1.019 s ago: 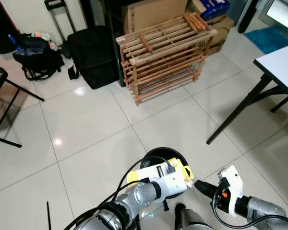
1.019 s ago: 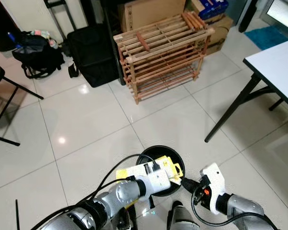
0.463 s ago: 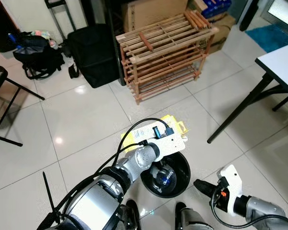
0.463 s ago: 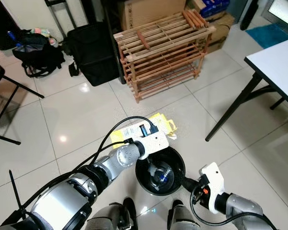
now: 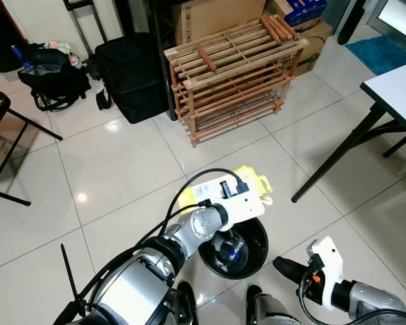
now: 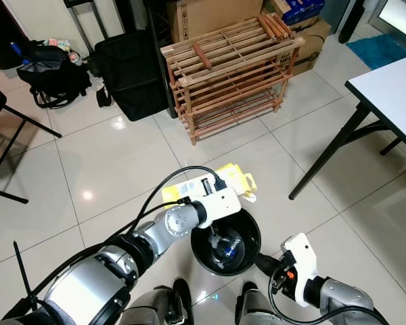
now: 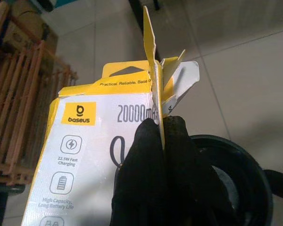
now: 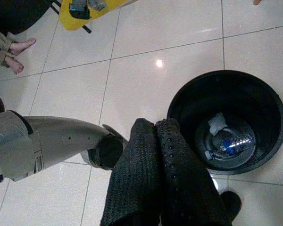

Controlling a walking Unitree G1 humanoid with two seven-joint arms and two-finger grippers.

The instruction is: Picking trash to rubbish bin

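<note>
Floor tiles carry a wooden rack well beyond the black bin, which sits just ahead of the robot's feet and already holds a crumpled bottle. Left gripper is held over the far rim of the bin, fingers closed together and pinching the flap edge of a yellow-and-white power-bank box. Box hangs above and just past that rim, toward the rack, not over the bin's centre. Long axis looks roughly level; torn-open flap end sits at the gripper's side, printed face tilted. Right gripper hovers low beside the bin's right edge, fingers pressed together, holding nothing. Judgement: release step pending. To do it well, draw the box back over the middle of the opening, tip it end-down, then part the fingers.
</note>
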